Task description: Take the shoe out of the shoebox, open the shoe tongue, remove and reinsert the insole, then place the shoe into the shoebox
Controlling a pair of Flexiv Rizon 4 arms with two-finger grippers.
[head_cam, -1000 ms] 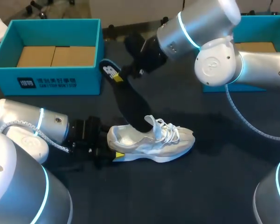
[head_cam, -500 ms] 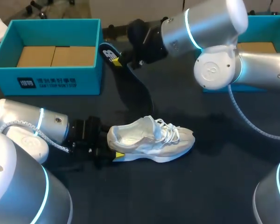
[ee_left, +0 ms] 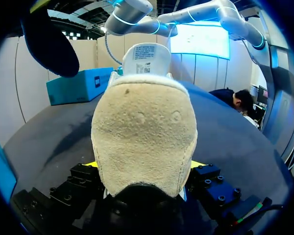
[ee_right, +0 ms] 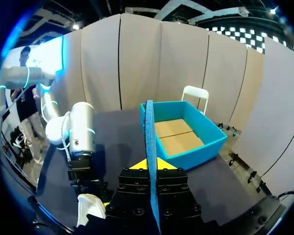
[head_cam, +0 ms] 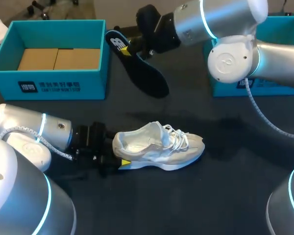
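Nearest, the left fingers are clamped on the heel of the white shoe, a yellow tip at each side. The shoe stands on its sole on the dark bench, toe pointing away from that arm. Beyond it, the right fingers are pinched narrow on the black insole near its heel end, holding it in the air clear of the shoe, while farther back the open teal shoebox stands just beside that held end and a second teal box sits behind the right arm.
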